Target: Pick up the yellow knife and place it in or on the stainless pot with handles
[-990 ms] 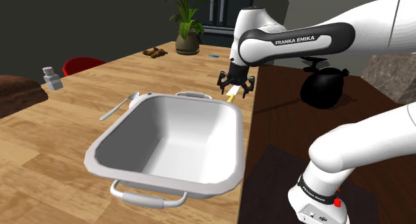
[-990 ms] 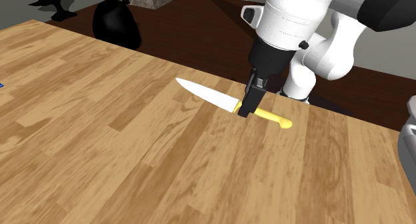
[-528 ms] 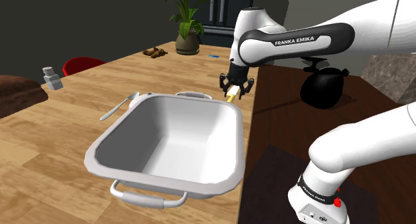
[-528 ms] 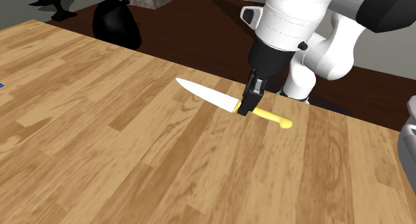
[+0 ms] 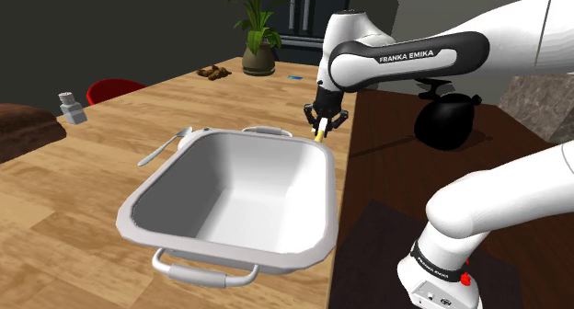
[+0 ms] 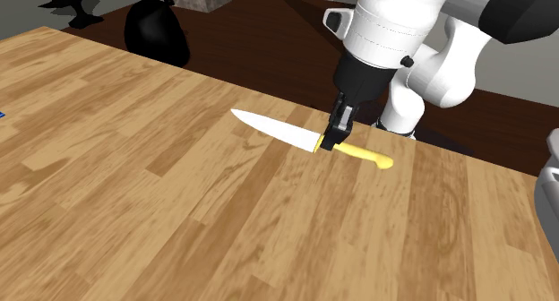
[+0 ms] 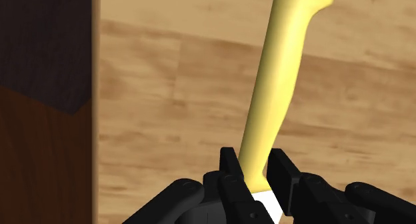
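Observation:
The knife has a yellow handle (image 6: pixel 365 155) and a white blade (image 6: pixel 273 130); it lies on the wooden table near its edge. My gripper (image 6: pixel 332 143) stands over it and is shut on the handle where it meets the blade. In the wrist view the two black fingers (image 7: pixel 230 169) clasp the yellow handle (image 7: pixel 277 89) between them. In the shoulder view the gripper (image 5: pixel 321 125) sits just behind the far rim of the pot (image 5: pixel 184 226), a deep pale rectangular pan with handles at both ends. A sliver of yellow knife (image 5: pixel 318 133) shows under the hand.
A spoon (image 5: pixel 164 147) lies beside the pot. A small shaker (image 5: pixel 70 108), a red bowl (image 5: pixel 114 89), a potted plant (image 5: pixel 258 40) and a brown lump (image 5: pixel 215 74) stand farther off. A black bag (image 6: pixel 158 30) sits beyond the table edge, above dark floor (image 5: pixel 405 169).
The fingers have drawn together from open to shut on the knife's handle. The knife has shifted slightly on the table. The arm has stayed in place.

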